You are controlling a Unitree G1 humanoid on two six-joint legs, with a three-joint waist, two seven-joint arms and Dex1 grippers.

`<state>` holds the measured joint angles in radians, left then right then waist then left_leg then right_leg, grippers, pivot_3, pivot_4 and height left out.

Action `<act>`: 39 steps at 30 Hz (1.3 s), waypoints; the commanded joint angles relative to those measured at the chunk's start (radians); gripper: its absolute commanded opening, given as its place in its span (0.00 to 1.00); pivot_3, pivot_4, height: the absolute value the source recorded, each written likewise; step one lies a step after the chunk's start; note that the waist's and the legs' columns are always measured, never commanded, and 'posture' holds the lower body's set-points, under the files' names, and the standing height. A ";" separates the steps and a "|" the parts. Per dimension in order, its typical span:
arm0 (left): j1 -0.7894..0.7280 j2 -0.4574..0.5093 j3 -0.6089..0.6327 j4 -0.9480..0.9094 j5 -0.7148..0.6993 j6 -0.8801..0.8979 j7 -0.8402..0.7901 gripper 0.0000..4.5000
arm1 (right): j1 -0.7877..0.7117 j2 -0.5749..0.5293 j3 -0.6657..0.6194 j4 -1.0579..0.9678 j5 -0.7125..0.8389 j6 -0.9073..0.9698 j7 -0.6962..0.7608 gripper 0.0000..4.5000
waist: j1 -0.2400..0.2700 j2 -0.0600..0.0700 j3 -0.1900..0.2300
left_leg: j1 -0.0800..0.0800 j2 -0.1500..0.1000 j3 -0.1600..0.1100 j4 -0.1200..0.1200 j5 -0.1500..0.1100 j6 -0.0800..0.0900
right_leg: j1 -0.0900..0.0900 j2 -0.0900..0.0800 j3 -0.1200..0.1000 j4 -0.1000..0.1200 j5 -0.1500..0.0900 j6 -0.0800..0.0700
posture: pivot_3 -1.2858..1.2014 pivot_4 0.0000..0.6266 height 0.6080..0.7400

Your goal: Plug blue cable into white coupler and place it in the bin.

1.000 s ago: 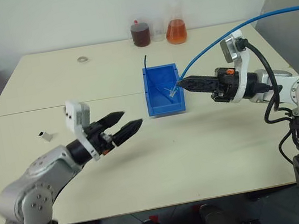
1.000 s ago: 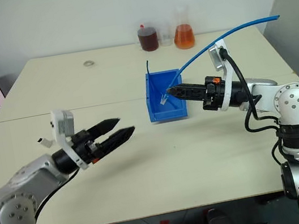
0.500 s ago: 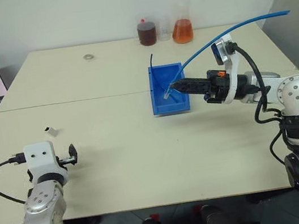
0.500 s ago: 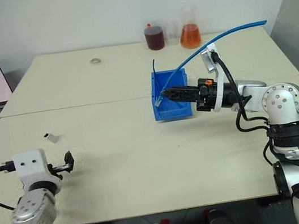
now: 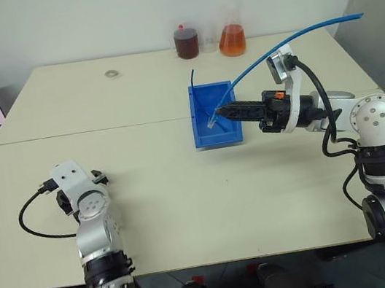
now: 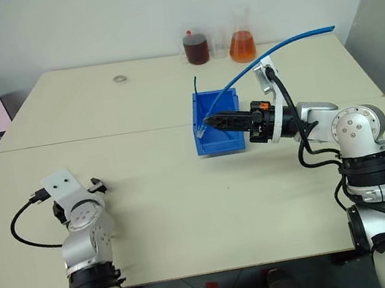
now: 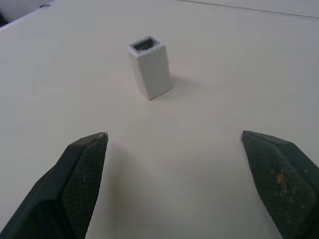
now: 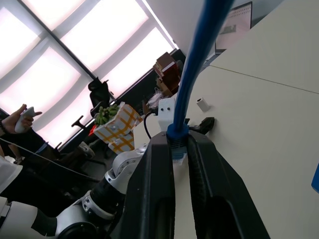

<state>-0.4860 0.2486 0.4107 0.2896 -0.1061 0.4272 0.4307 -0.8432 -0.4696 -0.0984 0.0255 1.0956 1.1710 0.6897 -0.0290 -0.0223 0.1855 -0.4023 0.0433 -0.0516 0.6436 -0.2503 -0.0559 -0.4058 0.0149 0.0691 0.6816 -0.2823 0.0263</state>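
The right gripper [image 5: 218,113] hangs level over the bin [image 5: 217,134], its fingers [image 8: 149,184] clamped on the blue cable [image 5: 286,41] just behind the clear plug, and from there the cable arcs up and away past the counter's [image 5: 184,182] far right edge. The left gripper [image 7: 174,137] sits low over the near left part of the counter with its fingers [image 7: 82,164] spread wide apart and holding nothing, pointed at the white coupler [image 7: 150,67], which stands upright on the counter just ahead of the fingertips, untouched, its dark socket facing up
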 commanded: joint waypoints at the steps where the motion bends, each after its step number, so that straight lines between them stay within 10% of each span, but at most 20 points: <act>1: -0.079 0.040 0.029 0.158 0.014 -0.098 0.022 0.99 | -0.016 -0.012 -0.031 -0.029 0.005 0.005 0.008 0.03 | -0.001 0.000 0.000 | 0.000 -0.001 0.000 0.000 0.000 0.000 | 0.000 -0.001 0.000 0.000 0.000 0.000 | 0.52 0.24 1.00; 12: -0.221 0.081 0.055 0.474 -0.019 -0.270 0.022 0.99 | -0.009 -0.016 -0.046 -0.054 0.009 0.021 -0.007 0.03 | 0.000 0.000 0.000 | 0.000 -0.001 0.000 0.000 0.000 0.000 | 0.000 -0.001 -0.001 0.000 0.000 0.000 | 0.52 0.24 1.00; 29: -0.220 0.076 0.073 0.487 -0.039 -0.300 0.114 0.99 | 0.008 -0.001 -0.062 -0.063 -0.001 0.019 -0.027 0.03 | -0.003 0.000 0.000 | 0.000 0.000 0.000 0.000 0.000 0.000 | 0.000 -0.001 0.000 0.001 0.000 0.000 | 0.52 0.24 1.00; 39: -0.244 0.095 0.094 0.538 -0.081 -0.343 0.091 0.53 | 0.016 -0.004 -0.074 -0.071 0.008 0.027 -0.047 0.03 | -0.003 0.000 0.000 | 0.000 0.000 0.000 0.000 0.000 0.000 | 0.000 -0.001 -0.001 0.001 0.000 0.000 | 0.52 0.24 1.00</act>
<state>-0.7244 0.3220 0.4823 0.8019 -0.1777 0.0943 0.5183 -0.8307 -0.4675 -0.1378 0.0017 1.0828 1.1955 0.6477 -0.0323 -0.0223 0.1854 -0.4020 0.0428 -0.0514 0.6436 -0.2501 -0.0562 -0.4058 0.0139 0.0686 0.6824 -0.2822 0.0265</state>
